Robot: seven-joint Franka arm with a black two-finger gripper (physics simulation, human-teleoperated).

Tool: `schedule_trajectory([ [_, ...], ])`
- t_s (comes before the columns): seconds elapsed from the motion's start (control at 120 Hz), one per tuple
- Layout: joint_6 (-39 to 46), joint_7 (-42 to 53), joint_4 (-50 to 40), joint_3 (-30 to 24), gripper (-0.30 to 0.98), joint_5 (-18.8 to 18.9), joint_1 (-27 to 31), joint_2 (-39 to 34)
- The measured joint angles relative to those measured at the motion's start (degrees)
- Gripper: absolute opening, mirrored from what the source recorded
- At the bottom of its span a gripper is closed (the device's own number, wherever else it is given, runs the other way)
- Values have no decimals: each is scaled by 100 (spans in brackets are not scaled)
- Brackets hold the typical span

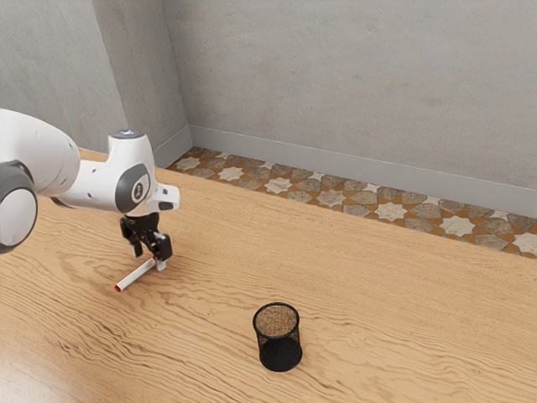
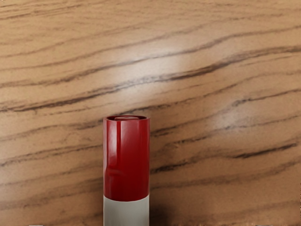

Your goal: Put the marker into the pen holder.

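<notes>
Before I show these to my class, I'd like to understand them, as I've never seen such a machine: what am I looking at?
This is one robot arm working over a wooden table. The exterior view is from the arm's side; the wrist view looks down from its hand. At the hand is a white marker with a red end. Whether it is gripped, I can't tell. A black pen holder stands apart, upright.
</notes>
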Motion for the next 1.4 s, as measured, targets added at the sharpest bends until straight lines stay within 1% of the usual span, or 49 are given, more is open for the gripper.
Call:
schedule_trajectory([
  [0.142,-14,165,1,0,50,-10,1,8],
  [0.433,-28,405,111,0,43,-14,2,116],
  [0.567,-33,482,134,0,34,-15,2,141],
  [0.717,-35,550,141,0,27,-47,2,194],
  [0.975,-50,634,142,0,5,-66,2,192],
  [1.133,-38,648,173,-8,-2,-41,-9,160],
  [1.2,-6,640,156,-67,-4,-24,-23,17],
  [1.267,81,626,56,-203,-5,-2,-31,-357],
  [1.333,246,614,-226,-441,-6,7,-31,-933],
  [1.4,497,598,-764,-771,-6,19,-39,-1760],
])
